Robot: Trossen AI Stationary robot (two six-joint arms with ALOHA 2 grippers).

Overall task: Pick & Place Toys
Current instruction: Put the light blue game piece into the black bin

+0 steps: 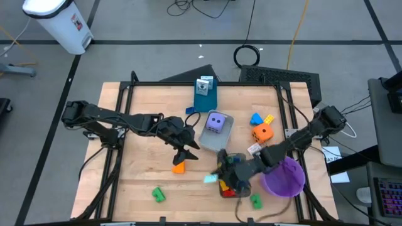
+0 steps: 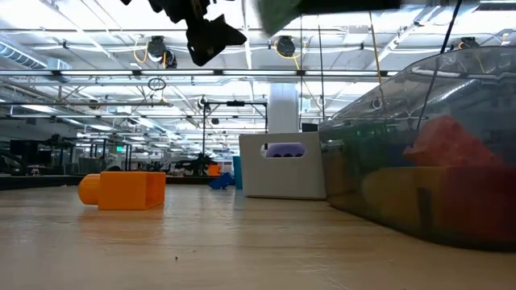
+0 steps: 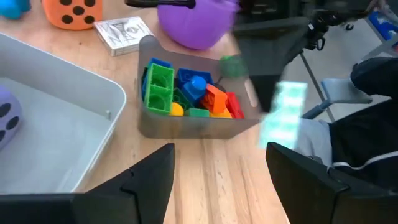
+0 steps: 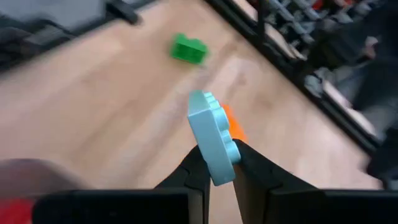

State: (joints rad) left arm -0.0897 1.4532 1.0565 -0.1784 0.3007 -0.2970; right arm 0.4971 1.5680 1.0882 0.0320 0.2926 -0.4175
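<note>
high view: two arms are reaching in over a wooden table (image 1: 144, 176); toys are lying scattered, and many bricks are already sitting in the small tray (image 1: 233, 183) near the front.
right gripper: the right gripper (image 4: 214, 163) is pinching a pale blue brick (image 4: 212, 138) between its fingertips, jaws nearly closed on the thin edge; in the high view it is hanging just beside the small tray's left rim.
left gripper: the left gripper (image 3: 219, 167) is standing part open and holding nothing; it is hovering high above the table, not right over the orange brick (image 1: 179, 167).
step in hand: judging by the grip, the right arm is carrying the pale blue brick toward the small tray, which is already looking full.
doing it well: it is worth keeping the pinch firm until the brick is sitting over the tray's middle, then lowering close to the pile before letting go, so it is not bouncing off the heaped bricks and over the rim.
left arm: its jaws are looking wide enough for the orange brick; coming straight down and squaring them across the short sides is the safer approach.
other toys: a green brick (image 1: 157, 194) is lying near the front left; another green brick (image 1: 255, 200) is lying by the bowl (image 1: 284, 177); the purple die (image 1: 216, 122) is sitting in the big tray (image 1: 226, 135); the orange die (image 1: 262, 132) is resting well right of it.
risk: the arms are working near each other, so moving one at a time is seeming wise.
</note>
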